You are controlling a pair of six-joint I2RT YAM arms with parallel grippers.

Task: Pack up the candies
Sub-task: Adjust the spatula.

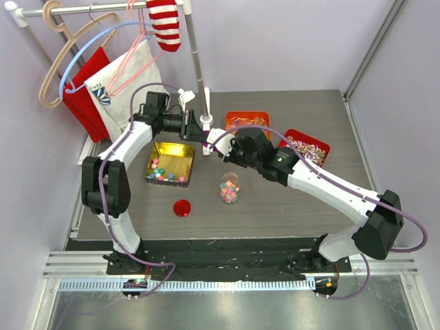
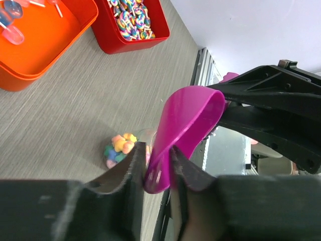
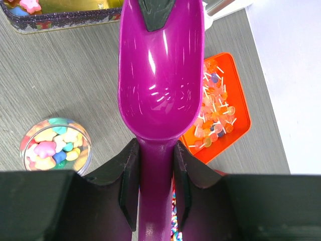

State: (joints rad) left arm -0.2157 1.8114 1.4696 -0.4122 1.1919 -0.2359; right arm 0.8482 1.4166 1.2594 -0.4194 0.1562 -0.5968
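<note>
Where the grey, wood-grained tabletop (image 1: 289, 213) spreads below them, both tools grip one glossy magenta scoop (image 3: 160, 75): the right tool (image 3: 155, 165) is clamped on its narrow handle, the left tool (image 2: 153, 165) pinches its rounded lip. Beside the right tool, a round clear jar (image 3: 89, 150) holds small pastel candies (image 3: 47, 148).

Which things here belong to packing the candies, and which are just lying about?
Job: candies, gold tin, orange tin, red tin, jar, red lid, purple scoop.
Lying about: red cloth, striped stocking.
</note>
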